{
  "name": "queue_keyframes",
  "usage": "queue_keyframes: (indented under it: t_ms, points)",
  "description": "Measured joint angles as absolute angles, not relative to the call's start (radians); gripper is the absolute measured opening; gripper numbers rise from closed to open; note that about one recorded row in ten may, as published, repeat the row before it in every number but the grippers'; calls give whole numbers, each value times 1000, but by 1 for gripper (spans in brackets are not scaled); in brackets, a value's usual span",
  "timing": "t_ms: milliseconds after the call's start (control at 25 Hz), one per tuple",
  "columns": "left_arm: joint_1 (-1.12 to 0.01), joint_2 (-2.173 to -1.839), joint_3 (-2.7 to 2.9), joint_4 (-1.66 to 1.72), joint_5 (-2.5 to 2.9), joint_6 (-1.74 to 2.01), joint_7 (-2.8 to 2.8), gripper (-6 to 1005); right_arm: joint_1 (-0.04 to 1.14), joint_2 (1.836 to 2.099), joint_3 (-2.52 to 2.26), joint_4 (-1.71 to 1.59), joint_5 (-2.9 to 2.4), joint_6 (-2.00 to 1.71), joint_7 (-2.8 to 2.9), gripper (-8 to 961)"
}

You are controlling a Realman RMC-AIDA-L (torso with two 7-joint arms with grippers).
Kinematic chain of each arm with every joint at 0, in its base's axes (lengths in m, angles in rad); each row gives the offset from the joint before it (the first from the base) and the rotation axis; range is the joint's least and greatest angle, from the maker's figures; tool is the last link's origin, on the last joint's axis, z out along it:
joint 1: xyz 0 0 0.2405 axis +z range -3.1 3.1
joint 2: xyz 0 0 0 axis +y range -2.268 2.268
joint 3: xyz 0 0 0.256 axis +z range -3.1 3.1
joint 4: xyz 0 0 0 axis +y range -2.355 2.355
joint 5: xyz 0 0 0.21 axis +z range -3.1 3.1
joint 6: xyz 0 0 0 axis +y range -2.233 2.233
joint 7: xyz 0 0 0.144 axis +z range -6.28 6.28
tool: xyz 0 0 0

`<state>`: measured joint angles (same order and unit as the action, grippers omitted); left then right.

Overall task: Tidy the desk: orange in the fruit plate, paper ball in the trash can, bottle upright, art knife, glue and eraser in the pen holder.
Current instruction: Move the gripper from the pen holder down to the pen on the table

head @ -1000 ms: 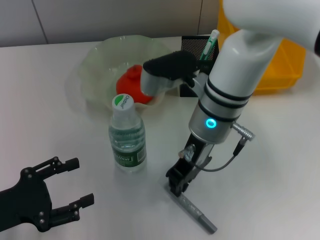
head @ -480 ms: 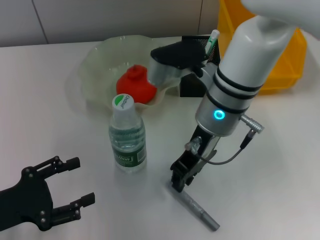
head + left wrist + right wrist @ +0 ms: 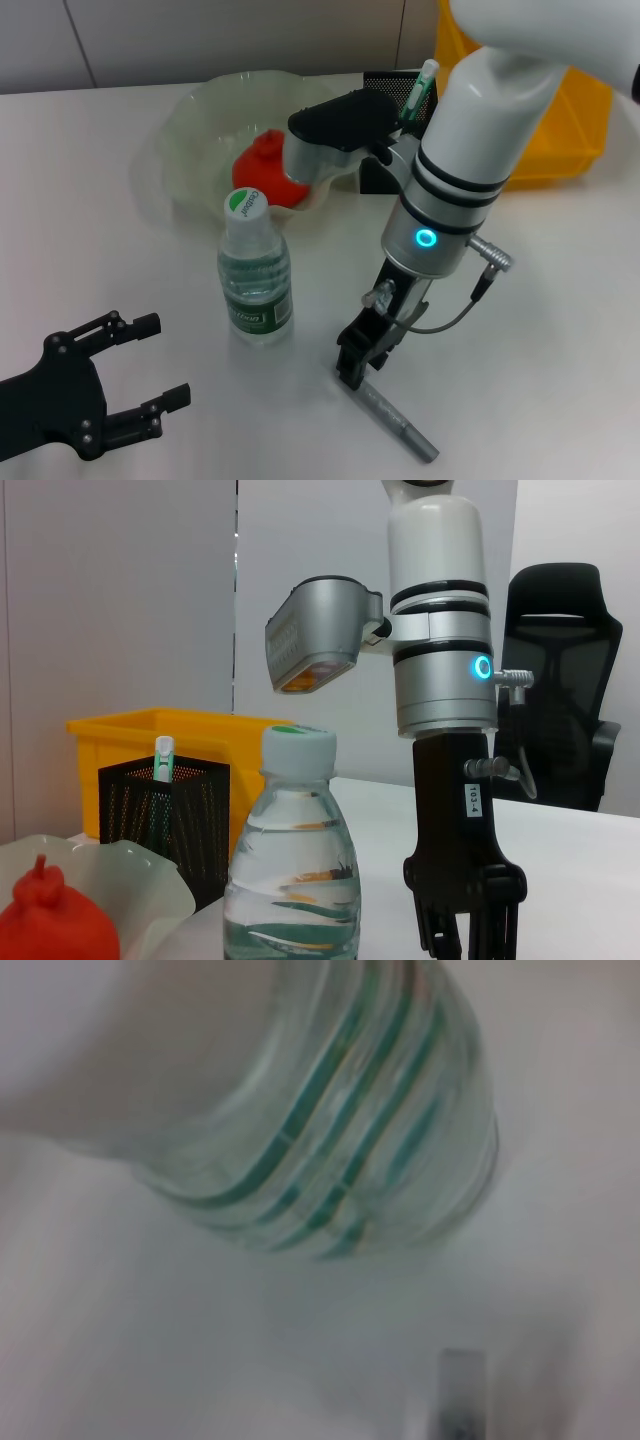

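Note:
The bottle [image 3: 255, 268] [image 3: 295, 880] [image 3: 340, 1130] stands upright mid-table. Behind it the orange [image 3: 262, 170] [image 3: 50, 925] lies in the pale-green fruit plate [image 3: 190, 125]. My right gripper [image 3: 358, 368] [image 3: 470, 935] points down at the near end of the grey art knife [image 3: 398, 422] [image 3: 460, 1395], which lies on the table, and is part open. A white-and-green stick [image 3: 421, 82] pokes out of the black mesh pen holder [image 3: 392, 100] [image 3: 160, 810]. My left gripper [image 3: 150, 372] rests open at the front left. The paper ball and eraser are out of view.
The yellow trash can [image 3: 575, 120] [image 3: 130, 740] stands at the back right, behind the pen holder. My right arm's wrist camera [image 3: 335, 140] hangs over the plate's right side. A black office chair [image 3: 560, 680] shows beyond the table in the left wrist view.
The right arm swayed slightly right, then back, with its gripper staying at the knife's end. The knife shifted a little with it. The left gripper and bottle stayed still.

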<state>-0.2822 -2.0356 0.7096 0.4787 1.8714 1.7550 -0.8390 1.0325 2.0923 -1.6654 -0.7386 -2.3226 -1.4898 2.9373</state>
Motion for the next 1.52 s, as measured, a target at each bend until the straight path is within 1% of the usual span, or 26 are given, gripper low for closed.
queue_keyframes:
  t_ms: [320, 1440, 1520]
  points:
    - [-282, -2036, 710, 479, 1871, 1754, -839, 799, 1053, 2092, -1702, -704, -2278, -1456, 2937, 366]
    - [-278, -2040, 713, 481, 1871, 1739, -839, 799, 1057, 2092, -1752, -650, -2224, -1418, 2933, 356]
    - [-278, -2040, 713, 480, 1871, 1739, -839, 799, 1057, 2092, -1752, -650, -2224, -1419, 2933, 259]
